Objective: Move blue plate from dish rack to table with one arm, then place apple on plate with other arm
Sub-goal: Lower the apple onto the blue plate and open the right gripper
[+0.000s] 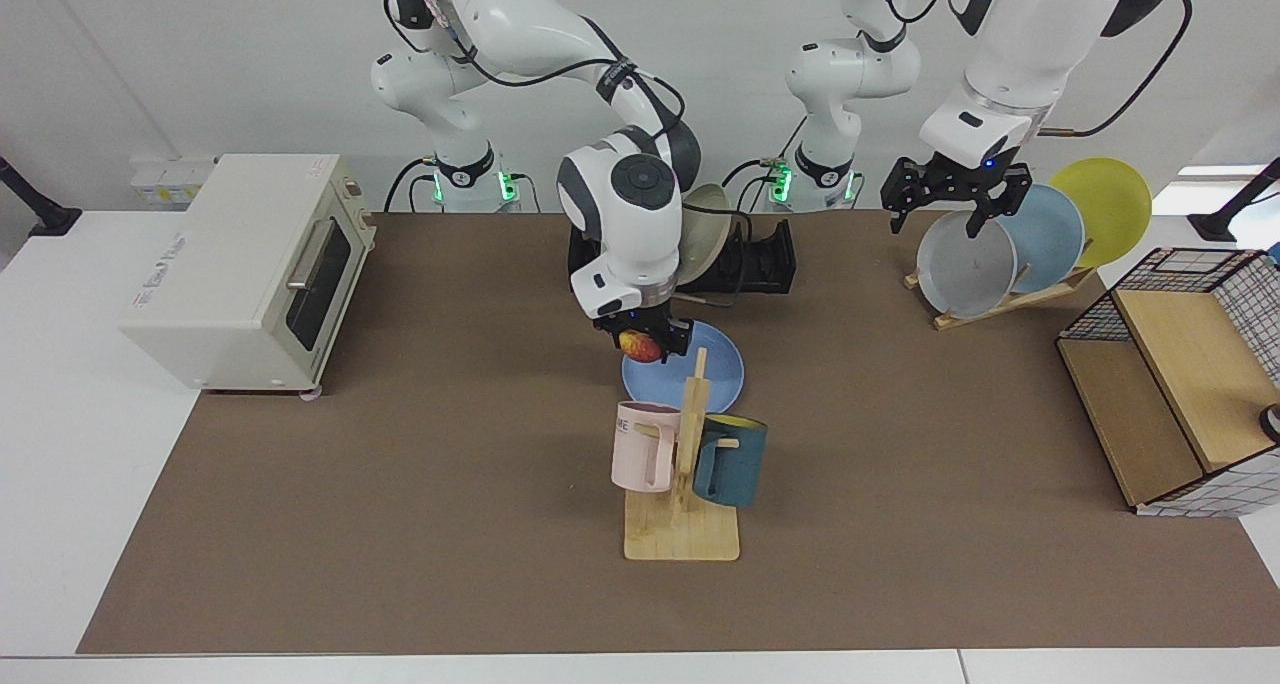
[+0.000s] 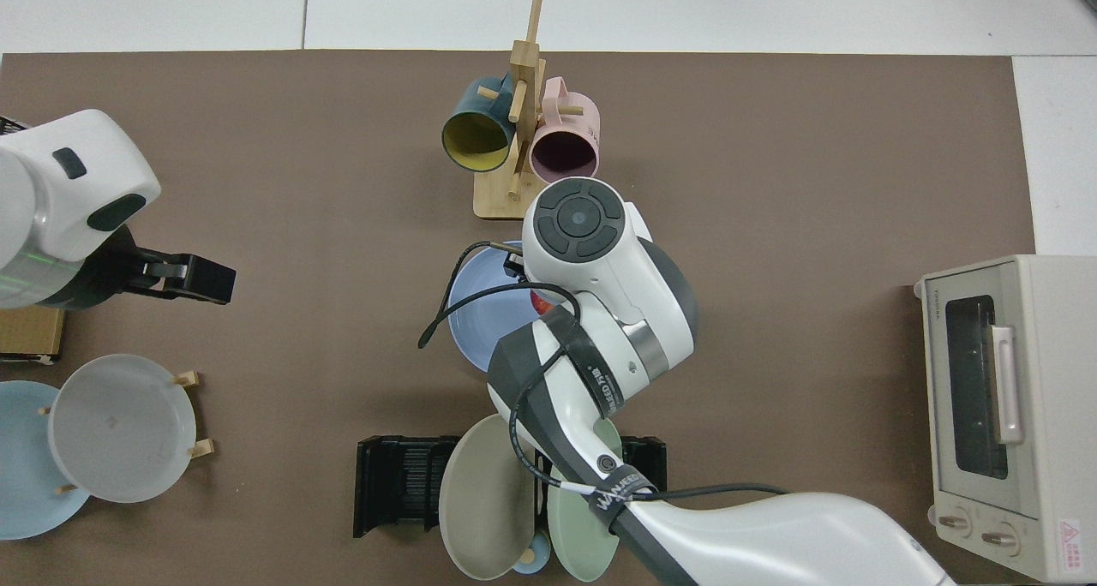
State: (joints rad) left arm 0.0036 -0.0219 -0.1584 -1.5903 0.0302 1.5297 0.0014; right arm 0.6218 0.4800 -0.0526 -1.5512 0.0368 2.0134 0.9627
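Observation:
The blue plate (image 1: 712, 376) lies flat on the brown table (image 1: 400, 484), just behind the mug stand. In the top view the right arm covers most of the blue plate (image 2: 474, 312). My right gripper (image 1: 645, 348) hangs over the plate's left part, shut on the red and yellow apple (image 1: 640, 345), which is held above the plate. The black dish rack (image 1: 750, 259) stands behind it, and in the top view the dish rack (image 2: 398, 483) holds a beige and a green plate. My left gripper (image 1: 953, 202) is raised and open, beside the grey plate of the wooden rack.
A wooden mug stand (image 1: 683, 524) with a pink and a teal mug stands in front of the plate. A toaster oven (image 1: 240, 264) sits at the far left. A wooden rack (image 1: 1000, 299) holds grey, pale blue and yellow plates. A wire basket (image 1: 1180, 364) stands at the right.

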